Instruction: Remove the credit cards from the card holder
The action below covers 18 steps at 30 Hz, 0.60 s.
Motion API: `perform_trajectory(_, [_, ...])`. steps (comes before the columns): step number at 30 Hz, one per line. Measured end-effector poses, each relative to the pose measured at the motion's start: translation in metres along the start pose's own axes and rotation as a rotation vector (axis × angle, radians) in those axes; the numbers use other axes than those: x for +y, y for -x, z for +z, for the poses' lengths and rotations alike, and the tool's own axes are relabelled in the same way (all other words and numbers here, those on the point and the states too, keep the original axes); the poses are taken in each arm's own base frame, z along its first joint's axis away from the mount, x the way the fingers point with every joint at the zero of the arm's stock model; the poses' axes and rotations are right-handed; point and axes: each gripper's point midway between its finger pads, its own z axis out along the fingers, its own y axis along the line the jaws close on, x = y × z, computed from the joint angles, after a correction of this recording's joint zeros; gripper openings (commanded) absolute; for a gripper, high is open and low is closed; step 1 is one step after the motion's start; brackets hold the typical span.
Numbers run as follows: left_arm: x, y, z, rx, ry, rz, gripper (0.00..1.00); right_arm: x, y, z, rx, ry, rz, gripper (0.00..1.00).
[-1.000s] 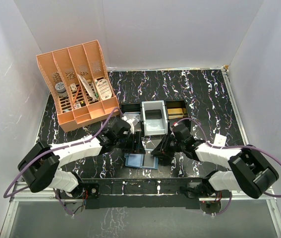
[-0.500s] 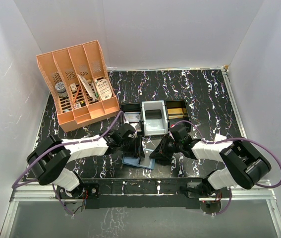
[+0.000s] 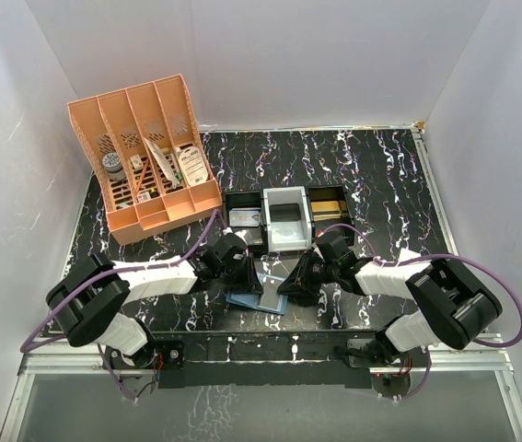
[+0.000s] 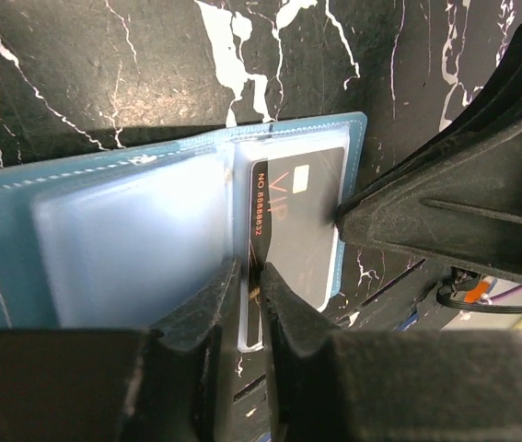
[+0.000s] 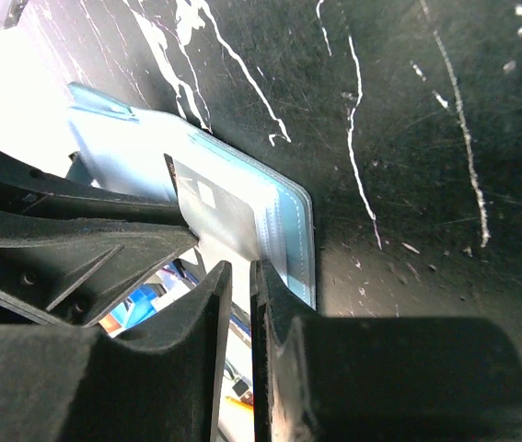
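Left fingers [image 4: 196,322] closed on black card [image 4: 299,221]; long axis toward them.

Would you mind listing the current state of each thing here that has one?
card holder: lying open on the table.
black card: in its pocket, not yet out.
left gripper: shut on the black card's edge.
right gripper: shut on the card holder's edge.

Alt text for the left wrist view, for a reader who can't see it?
The left gripper pinches the edge of a black VIP card in an open teal card holder lying on a black marbled table. The right gripper grips the holder's right edge.
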Motion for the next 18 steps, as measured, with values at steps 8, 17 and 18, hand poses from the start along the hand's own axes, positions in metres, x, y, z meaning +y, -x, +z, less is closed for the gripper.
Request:
perform_trajectory(8, [0.001,0.000,0.000,-0.013,-0.005,-0.047,0.00,0.000,0.000,0.000,0.000,0.000,0.000,0.14])
perform_trajectory(17, [-0.011,0.008,-0.018,-0.080,-0.065,-0.043,0.00,-0.007,0.002,0.001,-0.013,-0.029,0.005,0.15])
perform_trajectory(18, [-0.012,0.009,-0.019,-0.084,-0.070,-0.042,0.00,-0.007,0.002,0.002,-0.014,-0.029,0.005,0.15])
